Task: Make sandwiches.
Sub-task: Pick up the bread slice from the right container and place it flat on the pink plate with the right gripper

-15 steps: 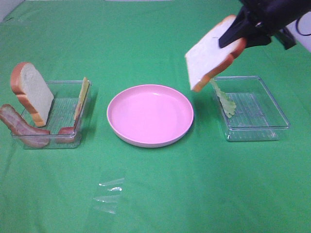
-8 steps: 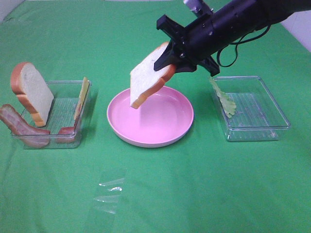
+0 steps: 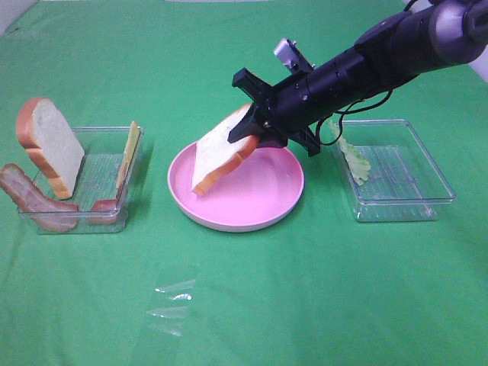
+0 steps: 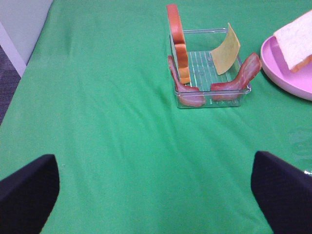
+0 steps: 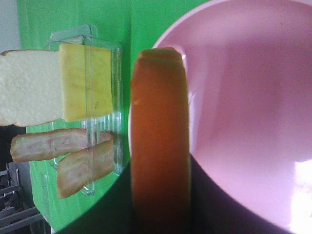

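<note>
Judging by the pink plate, you've barely started: your right hand pinches the first bread slice tilted low over it, your left hand hangs spread wide, and the second slice, cheese and bacon to the plate's left and lettuce to its right are not yet stacked.

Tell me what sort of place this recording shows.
Probably a lab tabletop staged for robot practice: a green cloth-covered table, a clear plastic tray holding a leaning toy white bread slice, and a round pink plate.

The green table carries a pink plate between the left tray and right tray, plus clear film scraps.
</note>
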